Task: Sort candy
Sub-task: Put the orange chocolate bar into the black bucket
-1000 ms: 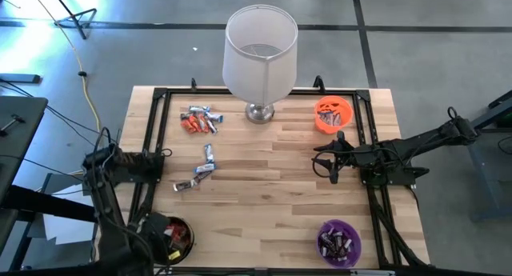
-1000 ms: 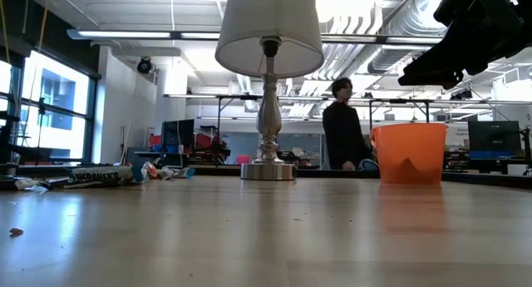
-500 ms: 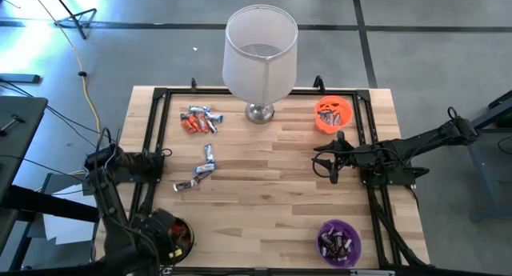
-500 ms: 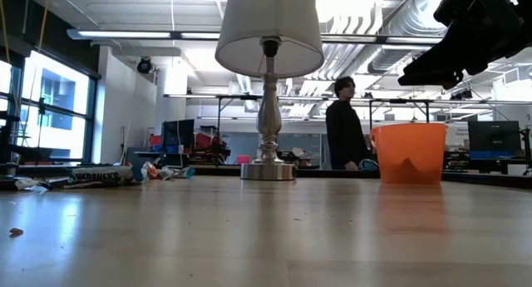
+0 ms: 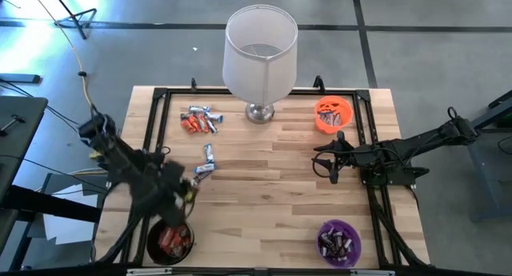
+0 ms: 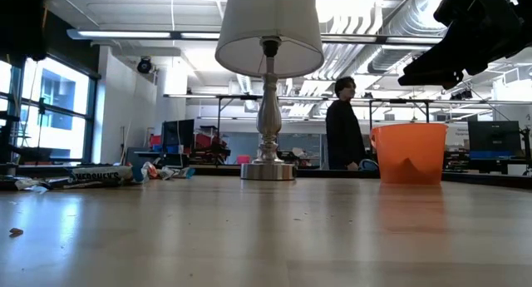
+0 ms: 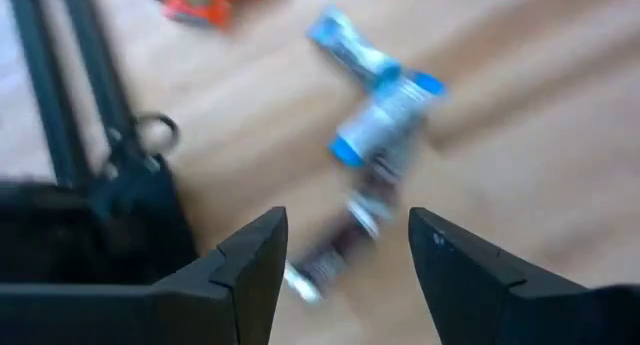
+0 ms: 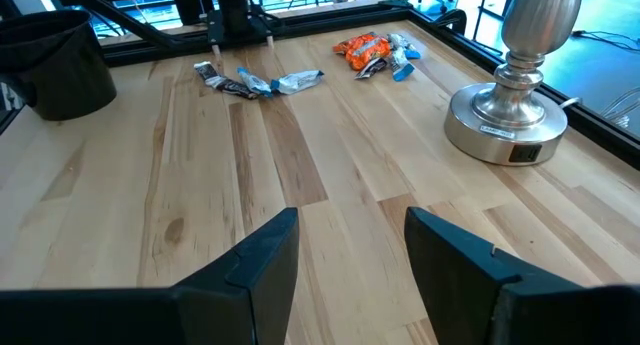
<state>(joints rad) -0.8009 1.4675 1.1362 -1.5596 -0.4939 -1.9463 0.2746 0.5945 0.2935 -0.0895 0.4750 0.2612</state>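
A silver lamp (image 5: 258, 56) stands at the far edge of a wooden counter (image 5: 272, 204). The left end effector (image 5: 186, 192), open and empty, hovers over loose candy bars (image 5: 205, 164) in front of and left of the lamp. More candy (image 5: 200, 119) lies just left of the lamp base. The right end effector (image 5: 330, 166), open and empty, waits right of the lamp, near an orange bowl (image 5: 333, 114).

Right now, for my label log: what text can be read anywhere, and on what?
"HERSHEY'S", as best it reads: dark candy bar lying on the table, low view.
Lamp base label: too small to read.
Other candy wrappers: too small or blurred to read.
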